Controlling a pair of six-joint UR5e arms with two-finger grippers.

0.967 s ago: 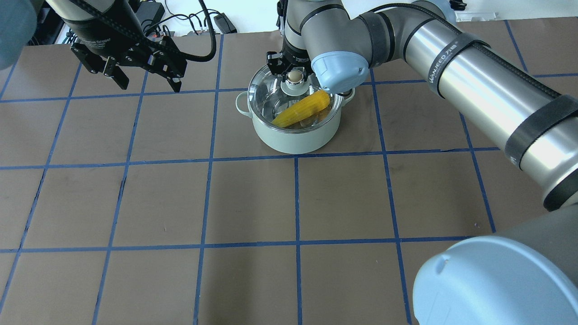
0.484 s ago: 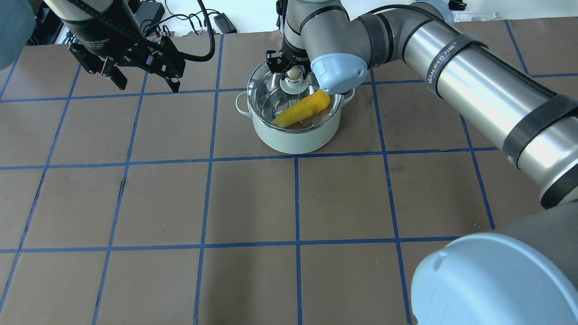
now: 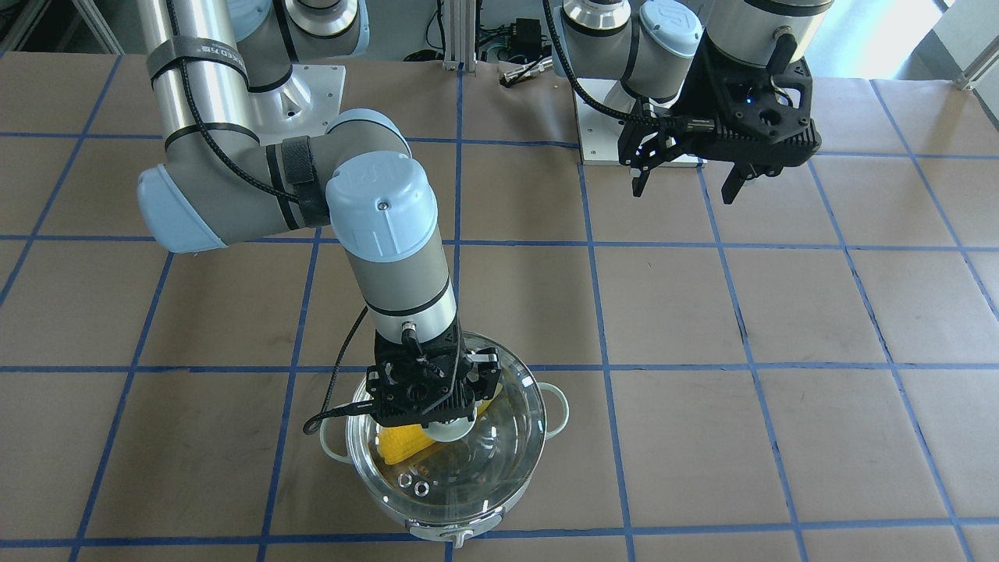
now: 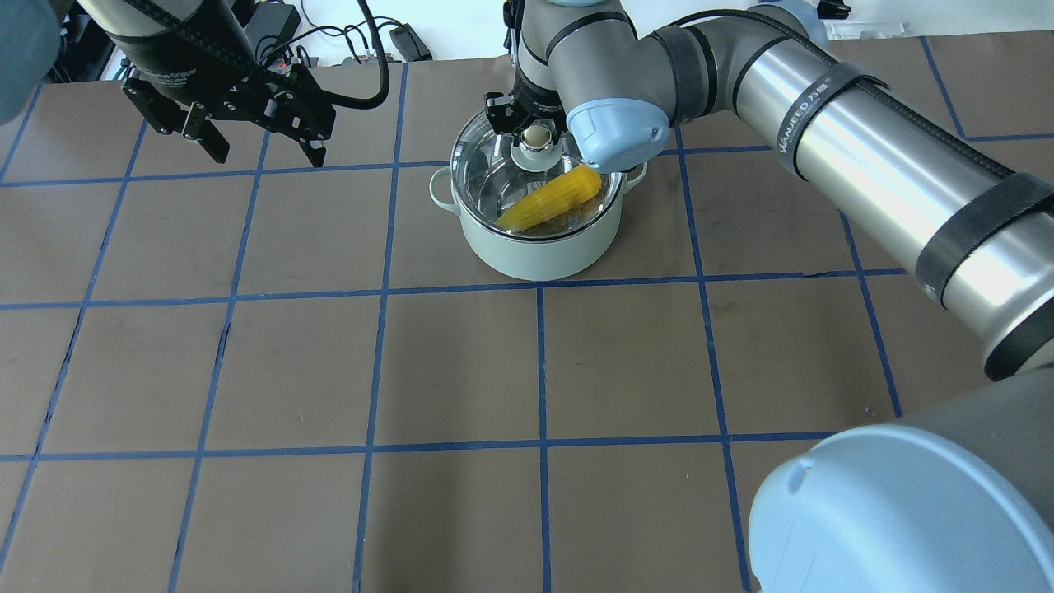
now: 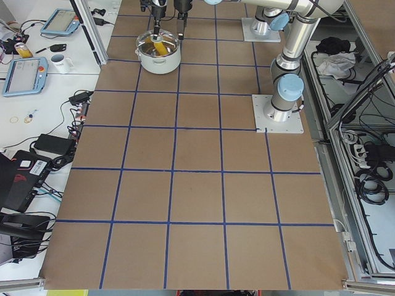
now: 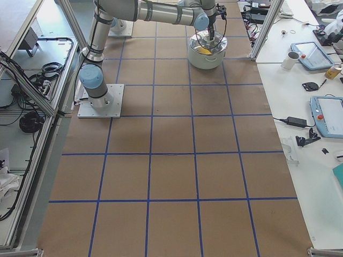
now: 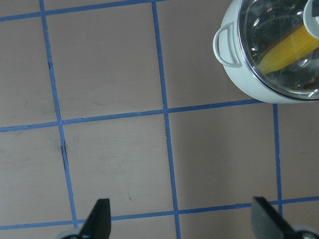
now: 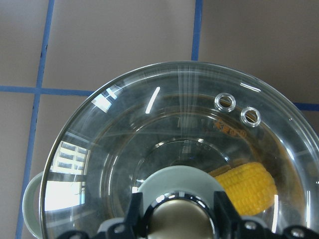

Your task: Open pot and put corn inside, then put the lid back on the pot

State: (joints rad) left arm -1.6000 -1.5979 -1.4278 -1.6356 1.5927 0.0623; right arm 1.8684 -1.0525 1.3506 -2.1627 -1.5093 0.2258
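The pale grey-green pot stands at the table's far middle. The yellow corn lies slanted inside it. My right gripper is shut on the beige knob of the clear glass lid and holds it over the pot's mouth, at or just above the rim. In the right wrist view the fingers hug the knob, with the lid and corn below. My left gripper is open and empty, hovering left of the pot.
The table is brown paper with a blue tape grid. The arms' base plates sit on the robot's side. A side bench with tablets and a mug runs past the far edge.
The right gripper with the lid has shifted slightly toward the far edge over the pot. The left gripper has stayed in place.
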